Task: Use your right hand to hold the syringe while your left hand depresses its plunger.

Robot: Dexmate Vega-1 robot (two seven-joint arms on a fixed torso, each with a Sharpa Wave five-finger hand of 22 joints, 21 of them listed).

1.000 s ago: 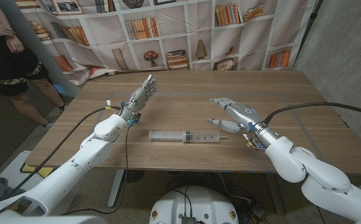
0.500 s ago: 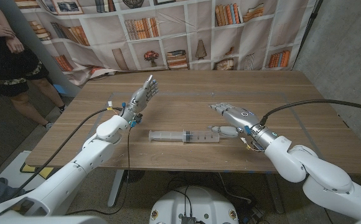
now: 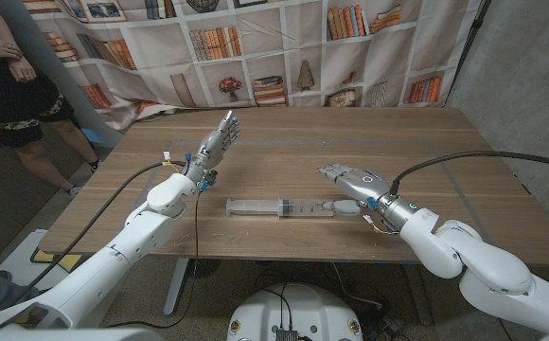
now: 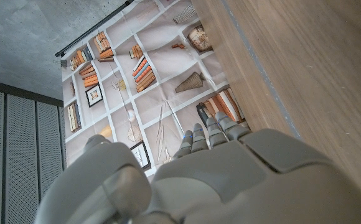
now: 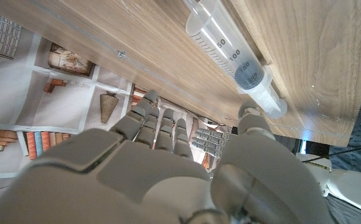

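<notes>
Table (image 3: 284,142): a wooden top running the width of the head view, with both arms coming in over its near edge.
Backdrop (image 3: 256,47): a cloth printed with bookshelves hangs behind the table's far edge; it also shows past the fingers in both wrist views.
Person (image 3: 9,66): stands at the far left beyond the table, in dark clothes, hands held in front of the body.
Right arm (image 3: 473,265): white, reaching in from the bottom right corner with a black cable trailing off to the right.
Left arm (image 3: 132,237): white, reaching in from the bottom left, a black cable looped under it.
Syringe (image 3: 282,206): lies on its side near the table's front edge, between the two hands — clear barrel with black markings, plunger drawn out toward the left, tip end pointing at the right hand.
Right hand (image 3: 350,182): sits at the syringe's tip end, fingers stretched out and apart above the table, holding nothing; in the right wrist view the thumb (image 5: 255,124) is just beside the tip, though contact cannot be told.
Left hand (image 3: 216,144): well apart from the syringe — upright on the table's left side, fingers straight and close together, gripping nothing.
</notes>
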